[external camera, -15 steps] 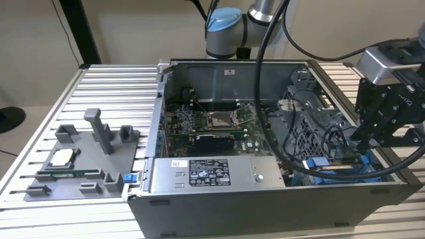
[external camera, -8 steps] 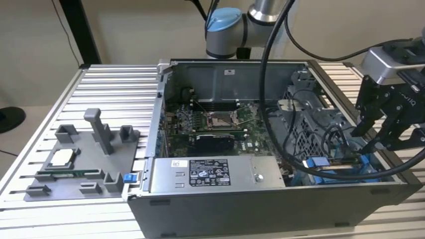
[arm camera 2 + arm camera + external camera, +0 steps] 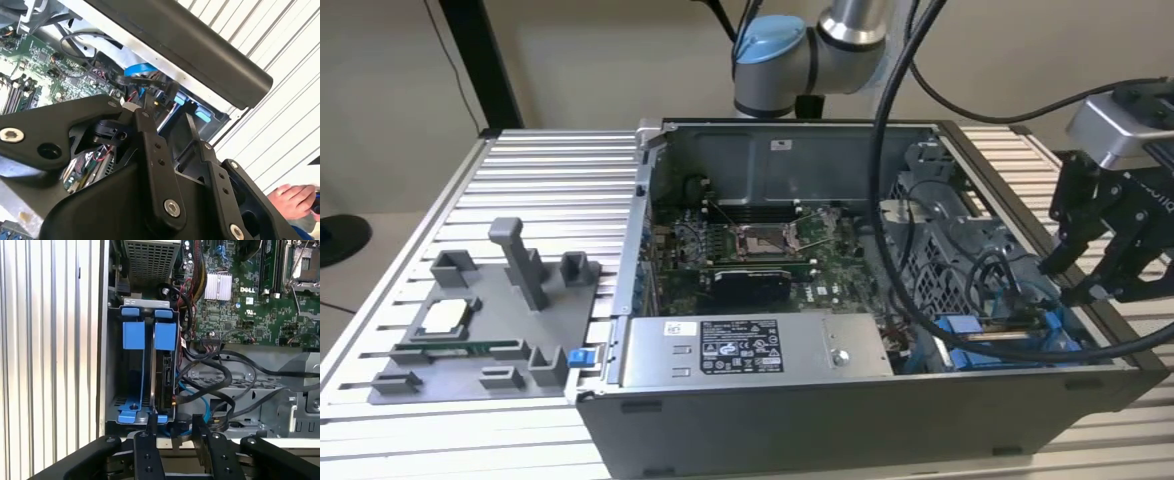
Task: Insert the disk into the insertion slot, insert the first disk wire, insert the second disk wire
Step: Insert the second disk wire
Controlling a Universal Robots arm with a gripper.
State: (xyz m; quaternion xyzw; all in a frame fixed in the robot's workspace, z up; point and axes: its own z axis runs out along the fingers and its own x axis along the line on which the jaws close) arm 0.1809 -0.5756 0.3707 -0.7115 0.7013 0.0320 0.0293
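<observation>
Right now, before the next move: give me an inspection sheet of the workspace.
Surface: slatted metal table with an open computer case on it.
Job's things: drive bay with blue tabs. A dark slab, likely the disk, stands edge-on in one compartment; the other looks empty.
Clutter: grey tray of parts beside the case; power supply inside the case.
Grippers: gripper open, holding nothing, hovering above the case near the bay.
Cables: black cables and a blue cable loop beside the bay; whether they are plugged in cannot be told.
Surroundings: a person's hand by the table slats.
</observation>
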